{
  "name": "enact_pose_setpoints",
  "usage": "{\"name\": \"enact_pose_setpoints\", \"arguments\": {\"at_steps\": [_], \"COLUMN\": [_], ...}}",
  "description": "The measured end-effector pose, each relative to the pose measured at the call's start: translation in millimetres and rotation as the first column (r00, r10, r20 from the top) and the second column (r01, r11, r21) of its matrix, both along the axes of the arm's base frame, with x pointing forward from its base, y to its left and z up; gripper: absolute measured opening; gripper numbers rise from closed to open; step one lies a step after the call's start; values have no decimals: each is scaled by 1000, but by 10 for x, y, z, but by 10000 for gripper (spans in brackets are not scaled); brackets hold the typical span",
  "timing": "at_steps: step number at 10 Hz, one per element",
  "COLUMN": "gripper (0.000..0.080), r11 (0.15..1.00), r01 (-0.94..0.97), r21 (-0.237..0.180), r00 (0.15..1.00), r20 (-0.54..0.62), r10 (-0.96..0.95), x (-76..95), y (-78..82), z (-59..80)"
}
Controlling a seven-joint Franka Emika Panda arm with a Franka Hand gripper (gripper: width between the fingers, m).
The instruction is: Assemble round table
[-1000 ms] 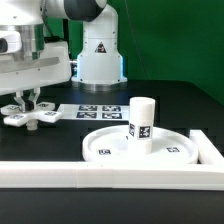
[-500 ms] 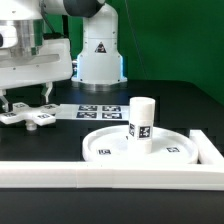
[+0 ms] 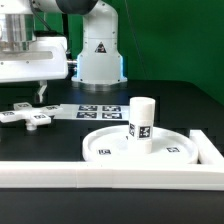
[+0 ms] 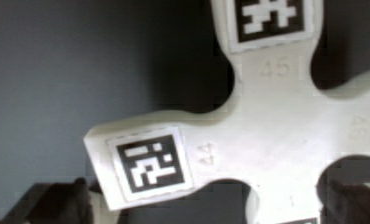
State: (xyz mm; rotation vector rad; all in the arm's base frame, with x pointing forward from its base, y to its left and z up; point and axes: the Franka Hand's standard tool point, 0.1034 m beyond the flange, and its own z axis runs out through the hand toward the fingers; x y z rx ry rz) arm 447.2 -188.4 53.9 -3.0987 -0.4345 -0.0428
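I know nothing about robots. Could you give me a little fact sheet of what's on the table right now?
Gripper: open, holding nothing, above the cross-shaped piece
Cross-shaped piece: standing on its short stem on the black table, at the exterior view's left
Round disc: flat, in the corner of the white border bars
Post: upright on the disc
Marker board: flat, behind the disc

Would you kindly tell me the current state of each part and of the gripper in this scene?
White plastic cross-shaped piece: standing on its short stem on the black table, not gripped.
Two-finger gripper: open, above the cross-shaped piece, holding nothing.
Large rimmed white round disc: lying flat on the table.
Short thick white cylinder post: standing upright on the disc.
Thin white marker board: flat on the table.
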Motion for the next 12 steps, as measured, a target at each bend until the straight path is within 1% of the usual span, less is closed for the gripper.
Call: {"name": "enact_pose_setpoints", "arguments": {"at_steps": [1, 7, 8, 9, 10, 11, 12], "gripper": [649, 649, 649, 649, 649, 649, 649], "r11": [1000, 1000, 999, 988, 966, 940, 941], "r01": [16, 6, 29, 151, 259, 339, 339], "r21": [14, 16, 18, 25, 21, 24, 22], "r00": [1000, 1000, 999, 988, 966, 941, 941], "r20": [-19, -22, -20, -12, 0, -7, -6], "r10": [-15, -5, -29, -151, -259, -339, -339], "x": [19, 11, 10, 10, 23, 13, 18], "y": [63, 63, 54, 9, -1, 35, 55], "z": [1, -15, -12, 5, 20, 4, -8]}}
